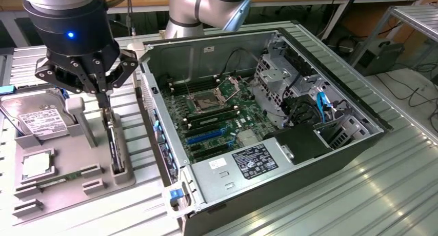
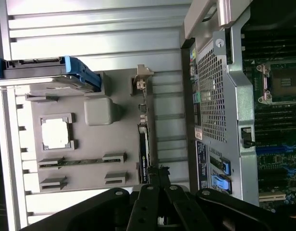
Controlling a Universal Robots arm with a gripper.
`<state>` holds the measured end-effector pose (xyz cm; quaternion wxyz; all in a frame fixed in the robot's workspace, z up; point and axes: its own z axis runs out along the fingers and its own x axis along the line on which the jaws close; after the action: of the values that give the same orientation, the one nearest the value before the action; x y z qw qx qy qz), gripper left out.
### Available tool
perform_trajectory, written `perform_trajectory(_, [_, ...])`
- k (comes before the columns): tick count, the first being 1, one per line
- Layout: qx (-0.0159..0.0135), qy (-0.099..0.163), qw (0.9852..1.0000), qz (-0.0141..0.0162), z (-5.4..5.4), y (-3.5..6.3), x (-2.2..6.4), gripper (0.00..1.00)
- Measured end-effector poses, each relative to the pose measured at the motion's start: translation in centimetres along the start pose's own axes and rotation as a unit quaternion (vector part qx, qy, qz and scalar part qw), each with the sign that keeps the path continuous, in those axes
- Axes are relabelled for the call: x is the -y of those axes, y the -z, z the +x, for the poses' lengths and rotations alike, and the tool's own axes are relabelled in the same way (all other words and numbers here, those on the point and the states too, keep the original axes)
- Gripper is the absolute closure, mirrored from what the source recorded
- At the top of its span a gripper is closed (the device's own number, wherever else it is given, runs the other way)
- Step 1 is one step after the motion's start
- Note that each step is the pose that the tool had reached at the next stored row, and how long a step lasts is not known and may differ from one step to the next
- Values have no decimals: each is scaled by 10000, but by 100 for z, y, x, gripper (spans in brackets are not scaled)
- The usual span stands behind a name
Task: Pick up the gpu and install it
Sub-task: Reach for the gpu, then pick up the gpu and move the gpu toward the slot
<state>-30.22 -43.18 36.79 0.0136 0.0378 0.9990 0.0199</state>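
Note:
The gpu (image 1: pixel 114 143) is a thin dark card standing on edge in a slot of the grey holder tray (image 1: pixel 75 190), left of the open computer case (image 1: pixel 274 118). My gripper (image 1: pixel 104 106) hangs straight above it, its fingers pinched together on the card's upper edge at the far end. The wrist view looks down the gpu (image 2: pixel 144 144) edge-on, with its metal bracket (image 2: pixel 142 84) at the far end and my gripper (image 2: pixel 157 172) closed at the near end. The card still sits in its slot.
The tray also holds a hard drive (image 1: pixel 38 120), a CPU (image 1: pixel 36 164) and a RAM stick (image 1: pixel 61 178). Inside the case, the motherboard has blue expansion slots (image 1: pixel 205 137), with a power supply (image 1: pixel 253 161) in front and a drive cage (image 1: pixel 277 82) behind. The case wall (image 2: pixel 220 96) stands close beside the tray.

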Motion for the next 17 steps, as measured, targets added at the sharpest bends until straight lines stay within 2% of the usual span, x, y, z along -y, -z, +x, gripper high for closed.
perform_trajectory(13, [0, 0, 10000, 0, 0, 0, 0, 89])
perform_trajectory(16, [0, 0, 10000, 0, 0, 0, 0, 70])
perform_trajectory(17, [0, 0, 10000, 0, 0, 0, 0, 70])
